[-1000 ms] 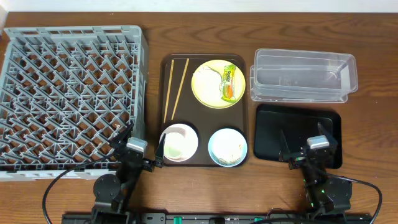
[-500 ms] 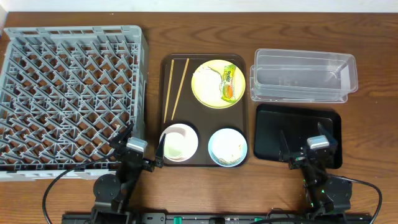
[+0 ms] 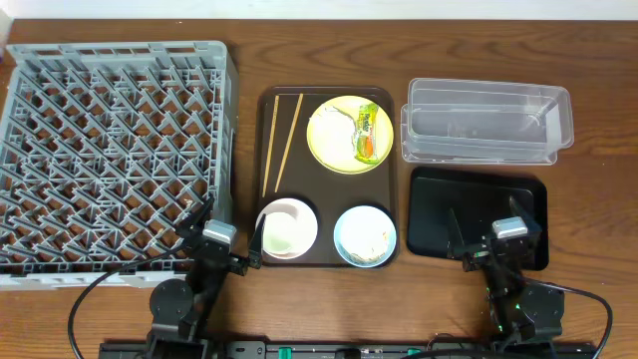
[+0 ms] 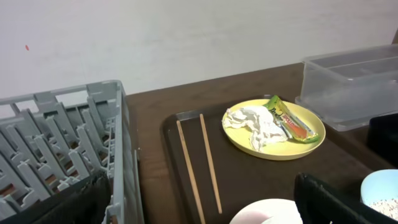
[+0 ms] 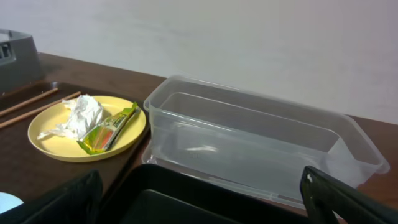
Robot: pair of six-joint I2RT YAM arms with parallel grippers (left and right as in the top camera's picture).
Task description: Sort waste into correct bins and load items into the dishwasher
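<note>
The grey dish rack (image 3: 110,150) stands at the left. On the brown tray, two chopsticks (image 3: 282,145) lie beside the yellow plate (image 3: 329,150), which holds the crumpled tissue (image 3: 334,122) and the yellow-green wrapper (image 3: 367,133). At the tray's front are a white bowl (image 3: 286,227), with what looks like the small white cup inside, and a pale blue bowl (image 3: 365,235) with rice grains. The clear tub (image 3: 485,122) and black tray (image 3: 478,214) are at the right. My left gripper (image 3: 223,227) is open and empty by the white bowl. My right gripper (image 3: 495,227) is open and empty over the black tray's front.
The brown serving tray (image 3: 267,189) lies between the rack and the bins. The rack wall (image 4: 118,155) is close on the left of my left gripper (image 4: 199,208). The clear tub (image 5: 261,143) stands behind the black tray (image 5: 186,199), ahead of my right gripper (image 5: 202,202).
</note>
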